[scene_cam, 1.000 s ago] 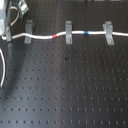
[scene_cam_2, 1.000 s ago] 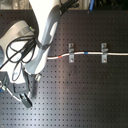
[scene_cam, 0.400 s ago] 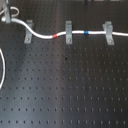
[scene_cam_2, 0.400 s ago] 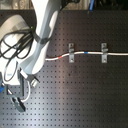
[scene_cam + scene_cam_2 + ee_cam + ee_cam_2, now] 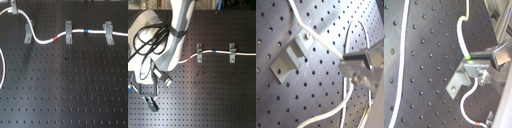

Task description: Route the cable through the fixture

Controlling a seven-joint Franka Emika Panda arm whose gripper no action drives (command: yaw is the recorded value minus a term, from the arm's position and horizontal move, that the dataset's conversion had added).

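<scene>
- Black perforated counter [image 5: 75, 95] with a regular grid of holes across both exterior views; a strip of the room visible beyond it at the top of the second.
- Cable [image 5: 47, 40]: already seated in the middle fixture [image 5: 69, 31] and the far fixture [image 5: 107, 32]. Red band [image 5: 57, 37] just short of the middle one, blue band [image 5: 87, 31] between the two.
- Changed over the last second: formerly a nearly straight run toward the first exterior view's left, now bent into an S. Carried up and around the end fixture [image 5: 27, 32], touching or just beside its upright.
- Claw [image 5: 11, 6]: moved into the top corner at the first exterior view's left, with the cable leading straight up to it. Fingers closed on the cable, holding it.
- Judgement: slack being drawn over the end fixture, the last of three. Seating in its slot not confirmed by either wrist view.
- Arm [image 5: 178, 30] masking the end fixture in the second exterior view.
</scene>
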